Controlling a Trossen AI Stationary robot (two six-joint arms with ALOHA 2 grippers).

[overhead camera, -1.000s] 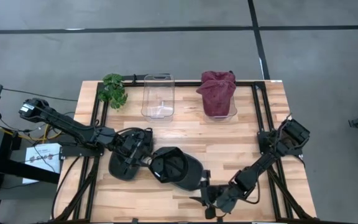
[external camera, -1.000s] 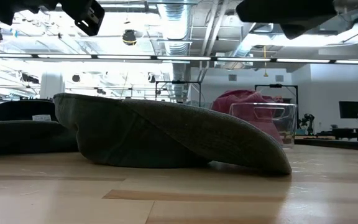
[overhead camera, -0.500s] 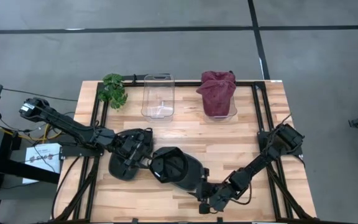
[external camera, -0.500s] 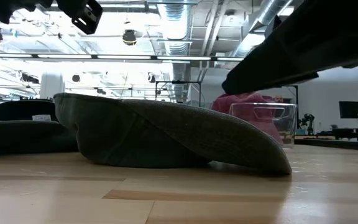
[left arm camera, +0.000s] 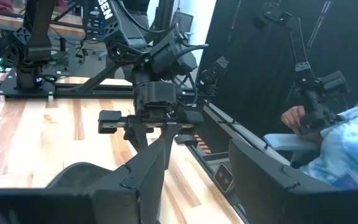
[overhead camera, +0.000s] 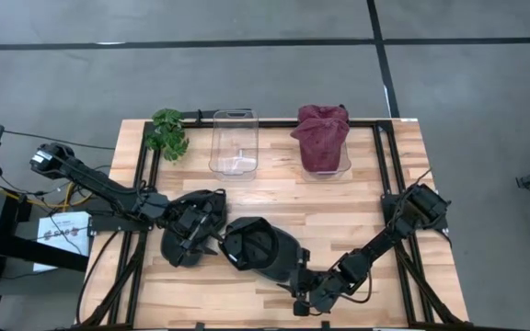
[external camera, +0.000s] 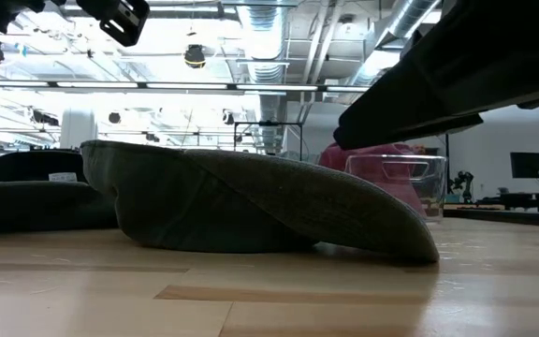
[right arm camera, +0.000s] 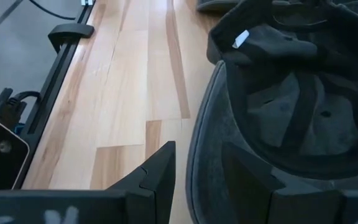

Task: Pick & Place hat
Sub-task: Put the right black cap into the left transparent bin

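I see the right gripper [overhead camera: 304,299] parted, empty, just at the brim of the upturned dark cap [overhead camera: 258,248]; brim edge sits between its fingers [right arm camera: 156,177].

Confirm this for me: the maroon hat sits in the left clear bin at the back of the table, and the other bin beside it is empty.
Not quite. The high view shows the maroon hat in the right clear bin, not the left one. The left clear bin, next to the small plant, is the empty one. Both stand at the back of the table.
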